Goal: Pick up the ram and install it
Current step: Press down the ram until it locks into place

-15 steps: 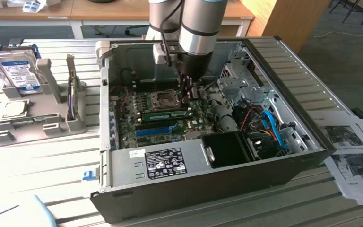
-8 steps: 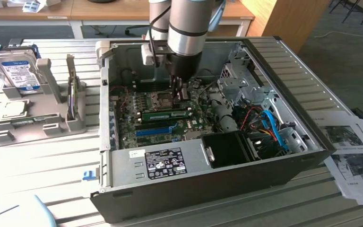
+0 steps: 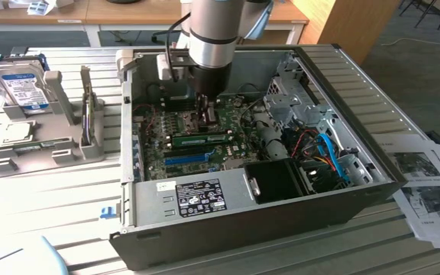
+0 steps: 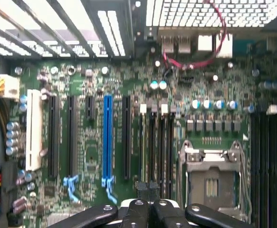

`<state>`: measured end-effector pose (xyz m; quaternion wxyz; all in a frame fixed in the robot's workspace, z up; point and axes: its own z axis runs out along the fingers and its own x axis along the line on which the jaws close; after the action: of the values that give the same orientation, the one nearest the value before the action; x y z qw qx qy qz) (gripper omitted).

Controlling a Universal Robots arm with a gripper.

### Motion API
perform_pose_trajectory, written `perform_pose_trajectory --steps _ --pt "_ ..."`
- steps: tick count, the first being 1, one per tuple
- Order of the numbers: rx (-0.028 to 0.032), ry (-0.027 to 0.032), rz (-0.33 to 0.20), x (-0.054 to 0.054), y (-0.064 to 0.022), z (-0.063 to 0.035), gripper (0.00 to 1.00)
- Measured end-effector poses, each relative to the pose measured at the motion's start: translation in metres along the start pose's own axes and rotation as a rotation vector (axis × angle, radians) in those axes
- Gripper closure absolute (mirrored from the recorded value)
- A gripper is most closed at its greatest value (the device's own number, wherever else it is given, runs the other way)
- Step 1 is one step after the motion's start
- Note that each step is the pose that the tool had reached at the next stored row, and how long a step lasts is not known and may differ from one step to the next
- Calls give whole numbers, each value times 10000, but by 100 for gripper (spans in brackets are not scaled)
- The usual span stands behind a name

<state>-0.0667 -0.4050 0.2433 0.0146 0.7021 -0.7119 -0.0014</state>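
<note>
We see one ram (image 3: 202, 139) standing upright in a slot on the motherboard (image 3: 228, 152) inside one open computer case (image 3: 266, 212), one tool (image 3: 206, 116) above the board, grip state we cannot tell, one hard drive (image 3: 23, 86) on the desk (image 3: 44, 195)

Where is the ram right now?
In the exterior view, the ram stands upright in a slot on the motherboard inside the open case, between the blue slot and the gripper.
</note>
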Motion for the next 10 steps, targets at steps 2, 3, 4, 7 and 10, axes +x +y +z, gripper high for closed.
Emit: perform_pose_trajectory --steps 2,3,4,7,10 --pt "15 -1 -1 1 54 1 91" --pt "21 -1 0 1 80 2 91" --pt "28 -1 1 1 107 3 91" --pt "49 -1 -1 3 187 5 91" --pt "64 -1 1 3 257 6 91"
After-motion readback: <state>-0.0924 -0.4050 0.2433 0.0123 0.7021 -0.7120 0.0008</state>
